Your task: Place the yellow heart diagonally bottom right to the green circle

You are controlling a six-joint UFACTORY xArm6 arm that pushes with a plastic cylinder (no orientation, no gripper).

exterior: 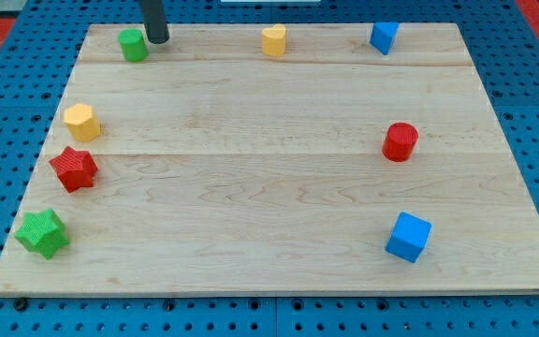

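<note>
Eight blocks: all lie on the wooden board [279,187], most near its edges.
Far left, bottom: green star [42,232], close to the board's lower left corner, whole and unobstructed.
Left, above it: red star [74,168], just beside the left edge, apart from the green star.
Left, higher: yellow hexagon [81,123], near the red star; the two do not touch.
Top left: green circle [134,44], a short cylinder seen from the side, close to the top edge.
Rod: dark and upright, cut off by the view's top, so only its lower length shows.
My tip [158,41]: down at the board, just beside the green circle on its right; whether it touches the block is hard to tell.
Claw: the arm carries none, only the rod, so nothing here can spread, close or clamp.
Top middle: yellow heart [273,40], near the top edge, well apart from the green circle and to its right, at about the same height in the view; its notch is hard to make out.
Top right: blue block [384,36], small and angular; exact shape unclear at this distance.
Right, middle: red cylinder [400,141], standing alone.
Right, bottom: blue cube [408,236], tilted corner-on, below the red cylinder.
</note>
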